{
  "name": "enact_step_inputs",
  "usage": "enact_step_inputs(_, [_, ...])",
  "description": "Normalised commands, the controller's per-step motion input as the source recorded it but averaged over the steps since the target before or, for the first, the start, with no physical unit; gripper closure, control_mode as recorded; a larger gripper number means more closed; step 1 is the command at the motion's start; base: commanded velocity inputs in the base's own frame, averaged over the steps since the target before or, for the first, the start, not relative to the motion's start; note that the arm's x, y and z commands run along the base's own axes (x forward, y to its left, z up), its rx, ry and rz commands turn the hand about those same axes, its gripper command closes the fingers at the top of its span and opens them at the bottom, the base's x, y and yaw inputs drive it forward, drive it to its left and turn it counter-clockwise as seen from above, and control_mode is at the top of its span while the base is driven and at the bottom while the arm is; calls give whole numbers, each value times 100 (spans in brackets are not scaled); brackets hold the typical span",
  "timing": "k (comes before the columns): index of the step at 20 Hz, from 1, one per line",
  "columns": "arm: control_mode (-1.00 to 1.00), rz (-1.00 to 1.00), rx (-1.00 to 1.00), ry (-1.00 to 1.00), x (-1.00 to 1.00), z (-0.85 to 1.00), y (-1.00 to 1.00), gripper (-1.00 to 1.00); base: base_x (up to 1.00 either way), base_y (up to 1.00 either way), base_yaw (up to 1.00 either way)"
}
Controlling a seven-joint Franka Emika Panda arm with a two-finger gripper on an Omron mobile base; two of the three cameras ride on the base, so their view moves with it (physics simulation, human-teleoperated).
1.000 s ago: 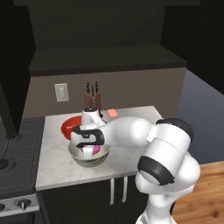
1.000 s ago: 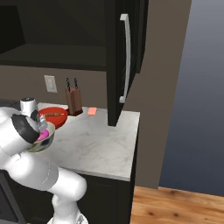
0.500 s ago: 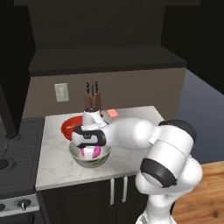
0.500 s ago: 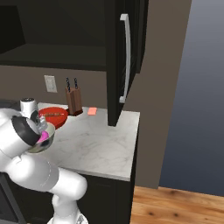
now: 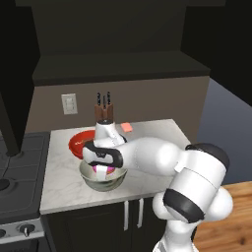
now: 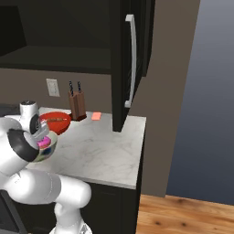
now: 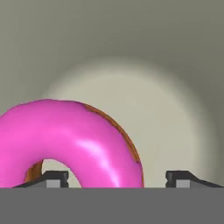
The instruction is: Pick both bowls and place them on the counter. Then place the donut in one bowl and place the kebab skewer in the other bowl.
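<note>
The cream-grey bowl (image 5: 101, 181) (image 6: 48, 151) stands on the marble counter (image 5: 152, 142) (image 6: 100, 146) near its front edge. The pink donut (image 5: 109, 171) (image 6: 43, 143) (image 7: 83, 144) lies inside it. My gripper (image 5: 103, 168) (image 7: 118, 177) reaches down into this bowl and is open: the fingertips stand wide apart, the right one clear of the donut. Behind it sits the glossy red bowl (image 5: 76, 142) (image 6: 57, 123). A thin brownish stick, the kebab skewer (image 6: 55, 119), seems to lie in the red bowl.
A knife block (image 5: 104, 110) (image 6: 77, 103) stands against the back wall, with a small orange-pink block (image 5: 127, 127) (image 6: 96, 116) beside it. The dark stove (image 5: 19, 167) adjoins the counter on the left. A tall dark cabinet with a silver handle (image 6: 131, 59) rises at the right.
My hand has risen slightly in the cream-grey bowl. The cream-grey bowl has shifted slightly towards the counter's front edge; the red bowl has not moved.
</note>
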Motion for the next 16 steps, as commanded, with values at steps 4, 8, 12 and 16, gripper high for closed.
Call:
enact_step_inputs(4, [-100,-2,-2,0,-6,31,1,-100,0,0,0])
enact_step_inputs(8, [-100,-1,-3,0,-5,31,3,-100,0,0,0])
enact_step_inputs(12, [-100,-1,-3,0,-2,27,2,-100,0,0,0])
enact_step_inputs(16, [-100,-3,-3,0,0,12,3,-100,0,0,0])
